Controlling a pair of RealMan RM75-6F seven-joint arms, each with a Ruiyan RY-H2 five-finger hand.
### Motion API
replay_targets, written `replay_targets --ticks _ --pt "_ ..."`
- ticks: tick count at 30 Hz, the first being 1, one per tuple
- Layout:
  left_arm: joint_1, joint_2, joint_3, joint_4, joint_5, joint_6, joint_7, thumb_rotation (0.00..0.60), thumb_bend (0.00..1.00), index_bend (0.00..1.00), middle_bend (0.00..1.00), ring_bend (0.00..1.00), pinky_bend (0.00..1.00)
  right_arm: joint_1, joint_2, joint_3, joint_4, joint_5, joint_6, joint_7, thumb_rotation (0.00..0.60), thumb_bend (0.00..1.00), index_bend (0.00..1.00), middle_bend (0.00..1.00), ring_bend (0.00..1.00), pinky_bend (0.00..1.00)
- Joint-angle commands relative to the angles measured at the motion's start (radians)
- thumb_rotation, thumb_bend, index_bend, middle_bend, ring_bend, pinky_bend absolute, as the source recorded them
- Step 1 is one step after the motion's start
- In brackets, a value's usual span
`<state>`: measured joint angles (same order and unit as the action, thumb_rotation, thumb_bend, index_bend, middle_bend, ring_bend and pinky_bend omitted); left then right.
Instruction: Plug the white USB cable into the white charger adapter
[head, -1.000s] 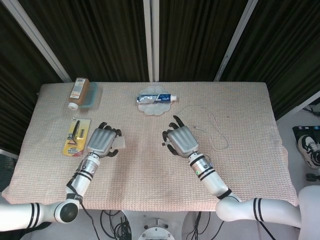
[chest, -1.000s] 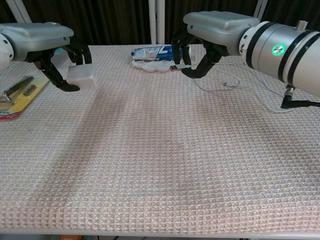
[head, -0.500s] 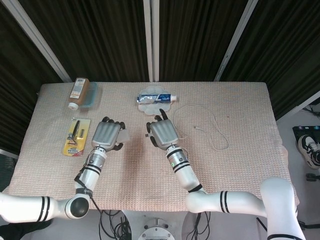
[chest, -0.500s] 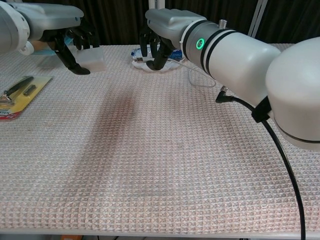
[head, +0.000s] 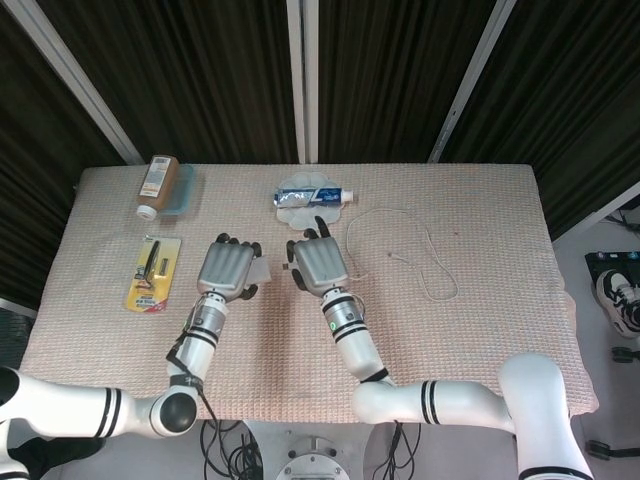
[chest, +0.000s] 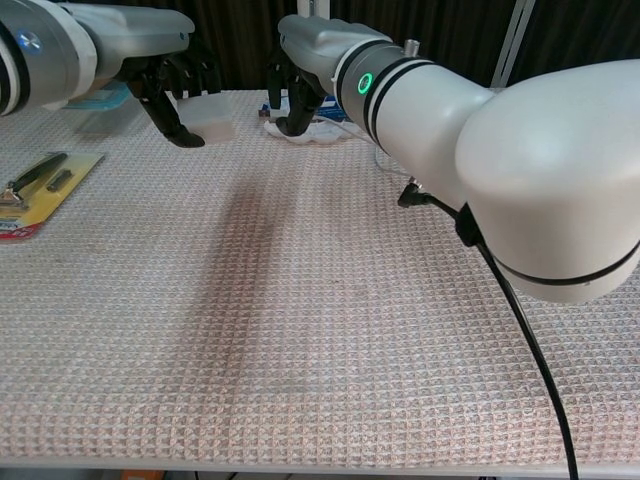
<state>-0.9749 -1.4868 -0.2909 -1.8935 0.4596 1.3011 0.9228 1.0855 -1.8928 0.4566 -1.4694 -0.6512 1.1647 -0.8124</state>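
In the head view my left hand grips the white charger adapter, which sticks out on its right side. My right hand is a short gap to the right, fingers curled on the plug end of the white USB cable; a small dark plug tip points at the adapter. The rest of the cable loops loosely on the cloth to the right. In the chest view the left hand holds the adapter above the table, and the right hand hangs close beside it; the plug shows at its fingertips.
A toothpaste tube on a white dish lies just behind the two hands. A brown bottle in a teal tray stands at the back left. A yellow razor pack lies left of the left hand, also seen in the chest view.
My right hand has travelled left across the table with the cable end, and my left hand has shifted right with the adapter. The gap between them is now small.
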Motion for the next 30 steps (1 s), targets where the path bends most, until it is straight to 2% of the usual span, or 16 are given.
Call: replay_targets --ticks 1,30 --pt "-0.008 -0.006 0.002 0.004 -0.005 0.003 0.004 0.6 0.28 0.5 0.5 0.3 0.2 0.004 -0.002 0.0 0.003 0.004 0.003 0.0 0.6 0.35 0.62 0.54 0.23 0.0" --pt "-0.069 -0.052 0.008 0.016 -0.034 0.051 0.052 0.6 0.27 0.5 0.5 0.3 0.2 0.041 -0.02 -0.002 0.016 0.044 0.015 0.006 0.6 0.35 0.62 0.54 0.24 0.0"
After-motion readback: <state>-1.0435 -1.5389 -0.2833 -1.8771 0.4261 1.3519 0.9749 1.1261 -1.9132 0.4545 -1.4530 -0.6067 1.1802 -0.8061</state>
